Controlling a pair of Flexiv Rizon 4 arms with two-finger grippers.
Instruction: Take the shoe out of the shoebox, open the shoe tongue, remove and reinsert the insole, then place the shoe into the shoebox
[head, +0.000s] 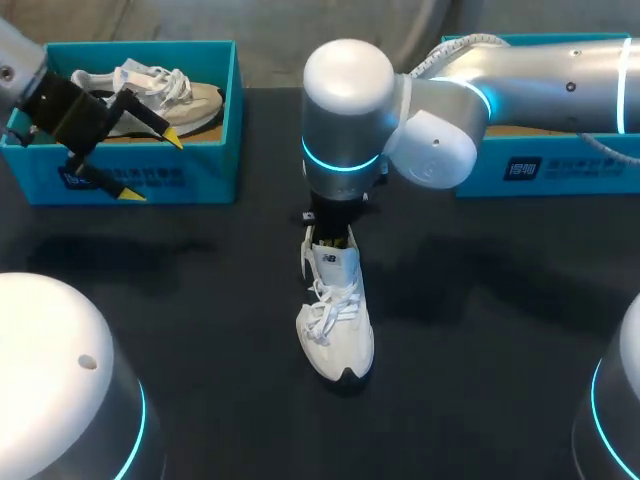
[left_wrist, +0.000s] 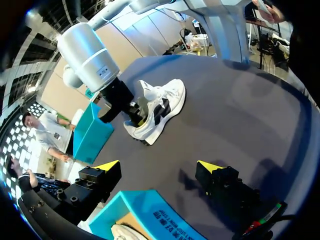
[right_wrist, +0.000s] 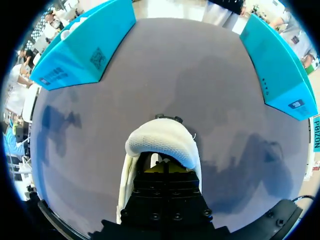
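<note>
Shoe (head: 336, 320) stands clear of shoeboxes (head: 200, 172); left claw (head: 152, 166) wide open, empty; right claw (head: 335, 236) seemingly inside, grip unseen.

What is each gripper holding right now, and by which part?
The left gripper is open and holds nothing. The right gripper sits in the heel-end opening of the shoe; whether it grips anything there cannot be told.

right arm (head: 345, 110): glossy silver-white rounded shells, a glowing cyan ring (head: 340, 160), a black link (head: 335, 210) below the ring, a white cable (head: 470, 42) right of the ring. left gripper (head: 151, 165): black blocky fingers (head: 135, 110), yellow wedge tips.
</note>
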